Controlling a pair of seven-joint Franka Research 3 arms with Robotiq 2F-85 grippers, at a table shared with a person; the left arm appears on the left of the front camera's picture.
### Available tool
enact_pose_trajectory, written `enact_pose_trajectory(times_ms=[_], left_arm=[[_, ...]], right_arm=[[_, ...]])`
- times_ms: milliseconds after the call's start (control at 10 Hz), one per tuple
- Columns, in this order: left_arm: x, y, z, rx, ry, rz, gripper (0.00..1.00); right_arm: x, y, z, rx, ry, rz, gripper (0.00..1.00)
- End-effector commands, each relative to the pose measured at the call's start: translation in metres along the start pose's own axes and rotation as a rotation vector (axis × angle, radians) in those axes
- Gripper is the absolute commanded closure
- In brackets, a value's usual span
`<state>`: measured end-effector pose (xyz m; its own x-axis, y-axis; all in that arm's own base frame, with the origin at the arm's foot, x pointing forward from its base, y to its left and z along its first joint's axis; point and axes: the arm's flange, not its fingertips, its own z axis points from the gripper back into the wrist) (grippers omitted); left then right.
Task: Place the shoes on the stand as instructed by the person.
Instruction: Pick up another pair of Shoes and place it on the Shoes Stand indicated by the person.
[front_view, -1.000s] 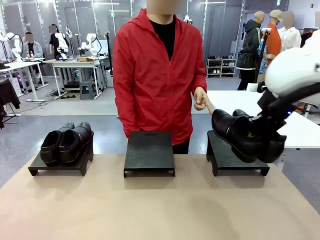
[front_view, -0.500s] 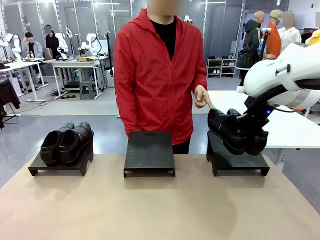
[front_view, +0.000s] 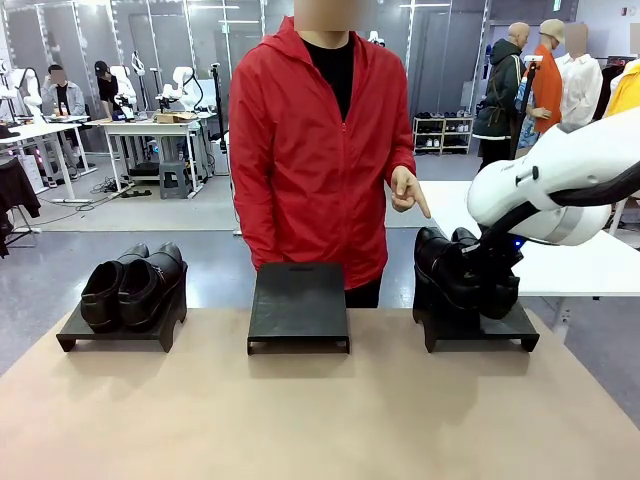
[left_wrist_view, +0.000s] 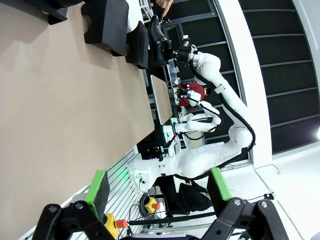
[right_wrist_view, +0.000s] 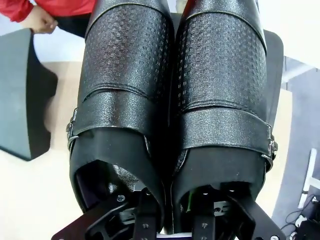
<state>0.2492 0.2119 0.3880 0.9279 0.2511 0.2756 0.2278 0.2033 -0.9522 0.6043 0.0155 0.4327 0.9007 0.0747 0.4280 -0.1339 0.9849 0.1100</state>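
Gripping shoes (front_view: 462, 272), right claw (right_wrist_view: 172, 212) clamped; left claw (left_wrist_view: 157, 192) wide above tan table (front_view: 320, 410).

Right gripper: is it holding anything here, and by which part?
The right gripper holds a pair of black shoes together by their inner walls at the heel openings, over the right stand. The left gripper holds nothing.
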Motion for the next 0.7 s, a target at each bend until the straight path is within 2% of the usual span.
enact_pose_trajectory(times_ms=[0, 600], left_arm=[[-0.004, -0.001, 0.000, -0.010, 0.007, -0.021, 0.00], [-0.004, -0.001, 0.000, -0.010, 0.007, -0.021, 0.00]], right_arm=[[0.019, -0.002, -0.009, -0.018, -0.093, -0.058, 0.89], [0.016, -0.008, -0.032, -0.037, -0.061, -0.108, 0.89]])
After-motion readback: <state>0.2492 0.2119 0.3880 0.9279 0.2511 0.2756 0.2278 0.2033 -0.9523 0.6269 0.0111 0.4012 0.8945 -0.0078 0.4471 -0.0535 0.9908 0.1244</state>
